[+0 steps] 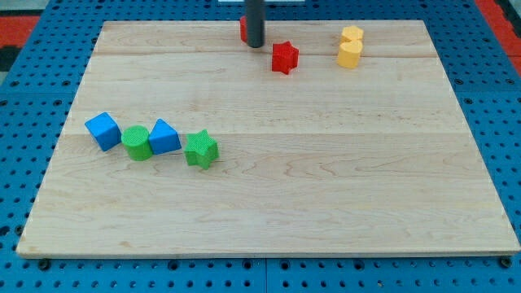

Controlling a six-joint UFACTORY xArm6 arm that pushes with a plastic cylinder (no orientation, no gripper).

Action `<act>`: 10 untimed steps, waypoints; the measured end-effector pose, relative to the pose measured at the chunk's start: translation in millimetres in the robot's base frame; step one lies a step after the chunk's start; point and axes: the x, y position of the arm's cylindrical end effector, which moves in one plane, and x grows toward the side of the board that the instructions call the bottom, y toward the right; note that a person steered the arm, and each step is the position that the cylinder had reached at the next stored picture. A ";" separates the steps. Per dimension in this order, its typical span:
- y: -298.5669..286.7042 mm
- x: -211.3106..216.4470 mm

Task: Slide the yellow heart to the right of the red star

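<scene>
star [285, 57] right of my tip [255, 45], heart [349, 54] further right, four blocks [151, 140] lower left

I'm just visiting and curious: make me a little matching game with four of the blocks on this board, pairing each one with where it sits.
Things:
1. red star
2. blue cube
3. green star
4. green cylinder

Places:
A. far left end of the lower row
B. near the view's top, just right of my tip
C. between the two blue blocks
D. right end of the lower row

Pairs: 1-B, 2-A, 3-D, 4-C
</scene>
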 end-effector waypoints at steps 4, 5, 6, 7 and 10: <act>-172.4 -43.7; -92.5 -47.4; 33.0 -46.1; 152.3 -47.8; 58.9 14.5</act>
